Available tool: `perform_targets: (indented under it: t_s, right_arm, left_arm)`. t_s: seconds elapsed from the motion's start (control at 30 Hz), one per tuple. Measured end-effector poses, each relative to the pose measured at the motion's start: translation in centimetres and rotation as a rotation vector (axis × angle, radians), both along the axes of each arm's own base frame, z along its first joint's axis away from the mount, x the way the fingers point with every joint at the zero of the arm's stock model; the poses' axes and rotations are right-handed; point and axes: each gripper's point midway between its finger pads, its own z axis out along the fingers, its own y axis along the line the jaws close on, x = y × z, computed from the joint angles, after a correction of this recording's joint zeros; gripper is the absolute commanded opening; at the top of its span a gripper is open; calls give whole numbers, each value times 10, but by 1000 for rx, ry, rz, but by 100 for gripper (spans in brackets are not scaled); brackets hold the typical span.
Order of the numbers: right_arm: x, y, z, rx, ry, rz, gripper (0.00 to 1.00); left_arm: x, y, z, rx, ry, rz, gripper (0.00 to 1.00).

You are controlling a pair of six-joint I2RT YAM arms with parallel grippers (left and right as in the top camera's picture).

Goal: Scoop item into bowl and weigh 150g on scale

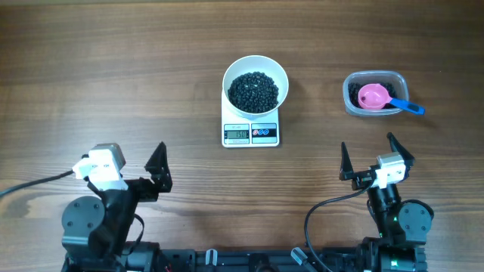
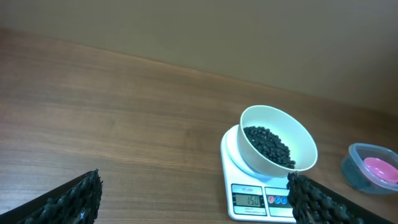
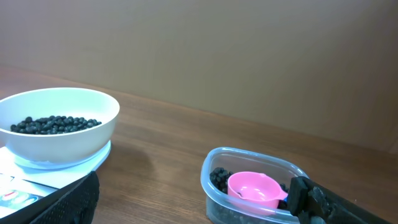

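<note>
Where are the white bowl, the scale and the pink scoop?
white bowl (image 1: 255, 64), overhead view, far inner wall.
scale (image 1: 237, 134), overhead view, on its display.
pink scoop (image 1: 371, 96), overhead view, middle of its cup.

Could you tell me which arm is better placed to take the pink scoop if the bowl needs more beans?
Right, probably. The open right gripper sits just in front of the tub holding the pink scoop; the open left gripper is across the table, beyond the scale and bowl.

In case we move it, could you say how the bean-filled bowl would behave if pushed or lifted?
Probably heavyish: the bowl holds a heap of beans. Its smooth wall may slip. Perched on the scale, it could slide off.
</note>
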Motion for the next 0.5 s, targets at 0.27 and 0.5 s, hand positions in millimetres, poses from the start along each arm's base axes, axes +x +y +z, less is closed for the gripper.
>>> perform_targets:
  t_s: [0.27,0.5]
  right_arm:
    - [0,0,0,0,0,0,100]
    - [0,0,0,0,0,0,100]
  left_arm:
    - [1,20,-11,-4,-77,91,100]
    - [3,26,-20,-7,-119,116,100]
